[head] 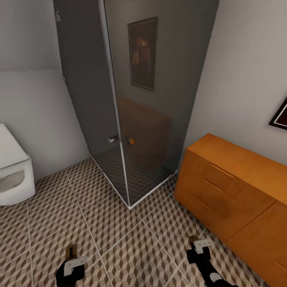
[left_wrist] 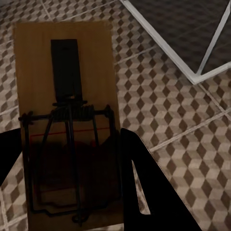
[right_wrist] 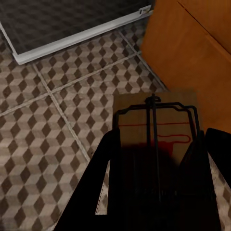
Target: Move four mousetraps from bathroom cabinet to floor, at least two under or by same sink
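Observation:
My left gripper [head: 71, 260] is shut on a mousetrap [head: 71, 251], a tan board with a black spring bar, held low over the bathroom floor [head: 119, 239]. In the left wrist view the mousetrap [left_wrist: 65, 86] sits flat between the dark fingers [left_wrist: 144, 192]. My right gripper [head: 198, 246] is shut on a second mousetrap [head: 194, 239] just in front of the orange-brown cabinet [head: 231, 187]. In the right wrist view this mousetrap [right_wrist: 154, 125], with its red bait mark, lies between the fingers [right_wrist: 96, 192]. The bathroom sink is out of view.
A glass shower enclosure [head: 139, 99] with a white base frame stands straight ahead. A white toilet [head: 12, 171] hangs on the left wall. The cabinet's drawers look closed. Cube-pattern tiles stretch between toilet, shower and cabinet.

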You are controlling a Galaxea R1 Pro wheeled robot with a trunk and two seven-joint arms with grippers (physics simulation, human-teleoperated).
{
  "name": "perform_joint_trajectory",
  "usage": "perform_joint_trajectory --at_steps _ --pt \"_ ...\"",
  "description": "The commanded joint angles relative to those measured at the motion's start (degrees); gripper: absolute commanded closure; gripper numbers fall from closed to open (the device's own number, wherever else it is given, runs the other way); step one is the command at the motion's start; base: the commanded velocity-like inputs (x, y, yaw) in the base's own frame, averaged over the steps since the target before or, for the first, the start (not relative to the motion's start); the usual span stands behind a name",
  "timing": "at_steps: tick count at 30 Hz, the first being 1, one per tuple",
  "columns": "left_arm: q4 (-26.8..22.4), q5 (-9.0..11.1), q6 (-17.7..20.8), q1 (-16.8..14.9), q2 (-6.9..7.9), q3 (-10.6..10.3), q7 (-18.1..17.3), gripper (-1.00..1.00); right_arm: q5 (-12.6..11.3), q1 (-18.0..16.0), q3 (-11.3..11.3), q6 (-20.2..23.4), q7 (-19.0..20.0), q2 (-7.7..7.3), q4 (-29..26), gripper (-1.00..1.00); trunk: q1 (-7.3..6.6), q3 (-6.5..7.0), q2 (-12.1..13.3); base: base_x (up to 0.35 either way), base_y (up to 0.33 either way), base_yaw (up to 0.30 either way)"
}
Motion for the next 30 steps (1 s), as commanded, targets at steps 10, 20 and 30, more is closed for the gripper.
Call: perform_joint_trajectory --at_steps 10,20,30 --pt "0.22 -0.18 -0.26 -0.10 -0.03 -0.47 0.71 1.00 -0.17 -0.03 0.48 -0.14 -0.31 -0.03 0.01 1.00 0.03 0.16 -0.10 0.000 0.000 0.274" --pt "0.22 -0.18 -0.26 -0.10 -0.05 -0.47 0.71 1.00 -0.16 0.05 0.48 -0.14 -0.31 -0.03 0.09 1.00 0.03 0.29 -0.10 0.000 0.000 0.278" --pt "0.22 -0.15 -0.26 -0.09 -0.03 -0.47 0.65 1.00 -0.11 0.06 0.48 -0.13 -0.31 -0.03 0.09 1.00 0.03 0.29 -0.10 0.000 0.000 0.281"
